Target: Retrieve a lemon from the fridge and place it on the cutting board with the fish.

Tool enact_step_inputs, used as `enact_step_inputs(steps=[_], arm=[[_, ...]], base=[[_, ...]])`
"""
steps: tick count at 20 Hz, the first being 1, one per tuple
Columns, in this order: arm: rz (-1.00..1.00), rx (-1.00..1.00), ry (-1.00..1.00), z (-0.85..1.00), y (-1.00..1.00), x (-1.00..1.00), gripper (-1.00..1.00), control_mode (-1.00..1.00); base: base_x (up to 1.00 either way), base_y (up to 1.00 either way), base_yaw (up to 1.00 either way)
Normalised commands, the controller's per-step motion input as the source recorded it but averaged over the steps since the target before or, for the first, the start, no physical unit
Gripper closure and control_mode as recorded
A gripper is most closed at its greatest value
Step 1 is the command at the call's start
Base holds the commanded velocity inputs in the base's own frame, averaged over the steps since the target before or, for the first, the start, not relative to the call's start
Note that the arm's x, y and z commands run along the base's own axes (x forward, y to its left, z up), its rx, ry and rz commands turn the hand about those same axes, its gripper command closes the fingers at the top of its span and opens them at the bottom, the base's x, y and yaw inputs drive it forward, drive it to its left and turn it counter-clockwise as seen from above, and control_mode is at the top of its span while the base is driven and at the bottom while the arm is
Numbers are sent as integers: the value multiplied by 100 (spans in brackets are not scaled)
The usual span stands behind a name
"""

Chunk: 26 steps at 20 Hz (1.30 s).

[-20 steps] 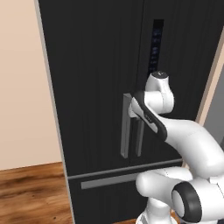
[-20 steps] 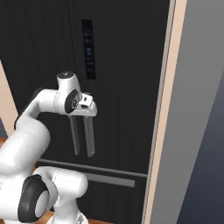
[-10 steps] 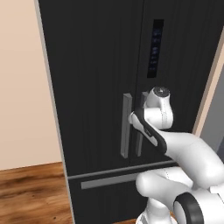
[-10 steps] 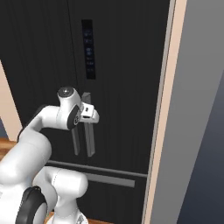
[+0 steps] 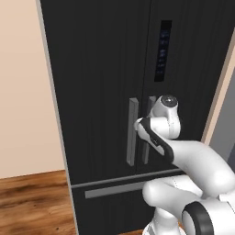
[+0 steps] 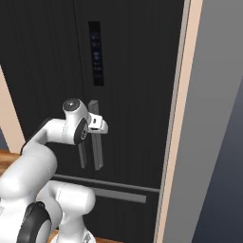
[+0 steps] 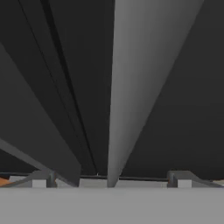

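The arm is bent forward at mid height, and the hand (image 7: 111, 177) has its fingers spread apart.

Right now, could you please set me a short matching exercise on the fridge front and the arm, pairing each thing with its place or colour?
Things:
1. fridge
2. door handles
3. control panel
4. gripper

Descriptions:
A. dark vertical strip with small lights, high on the door
B. black, doors closed
C. up against a grey handle bar that runs between its fingertips
D. two grey vertical bars side by side

Pairs: 1-B, 2-D, 3-A, 4-C
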Motion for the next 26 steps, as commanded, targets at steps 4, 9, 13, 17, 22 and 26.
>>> enact_step_inputs(steps=[4, 9, 13, 17, 22, 26], arm=[[2, 0, 0, 0, -7, 40, -100, -100], [3, 0, 0, 0, -11, 38, -100, -100], [1, 0, -1, -10, -5, 28, -100, -100], [0, 0, -6, -9, -1, 40, -100, -100], [0, 0, -11, -15, -5, 63, -100, -100], [1, 0, -1, -5, -9, 76, 100, -100]], base=[[0, 0, 0], [0, 0, 0], [0, 0, 0], [0, 0, 0], [0, 0, 0], [0, 0, 0]])
